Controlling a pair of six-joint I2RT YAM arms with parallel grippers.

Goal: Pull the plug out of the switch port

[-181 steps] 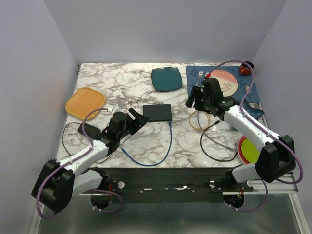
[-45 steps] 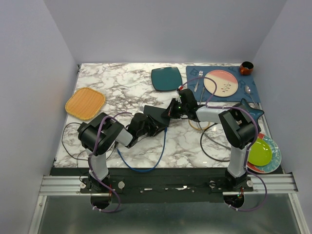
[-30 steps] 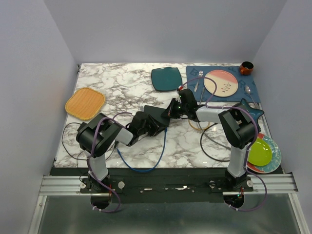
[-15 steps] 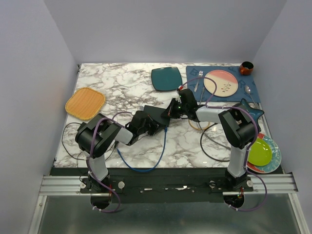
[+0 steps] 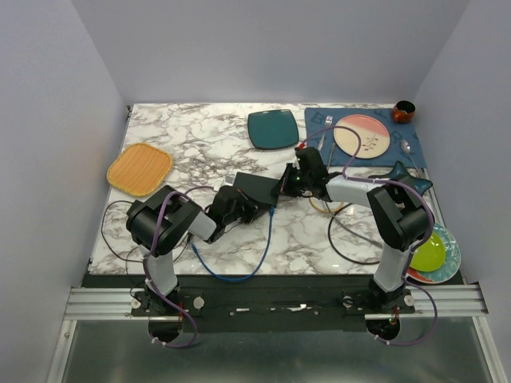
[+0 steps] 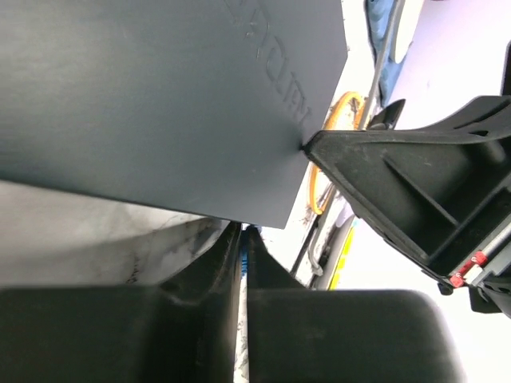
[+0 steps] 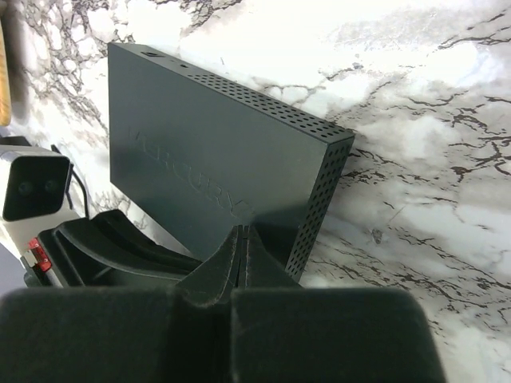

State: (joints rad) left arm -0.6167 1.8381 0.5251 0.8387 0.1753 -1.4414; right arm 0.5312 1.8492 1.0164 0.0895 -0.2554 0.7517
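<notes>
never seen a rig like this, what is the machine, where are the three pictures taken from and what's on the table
Two robot arms are bolted to a marble table. One picture looks down from overhead; the other two come from cameras on each wrist. Left arm and right arm meet at the switch, a flat black box with a blue cable leading up to it. The right jaws are shut, tips against its top; the left look almost shut, and whether they pinch anything is unclear. Also there: teal plate, orange mat, pink plate.
</notes>
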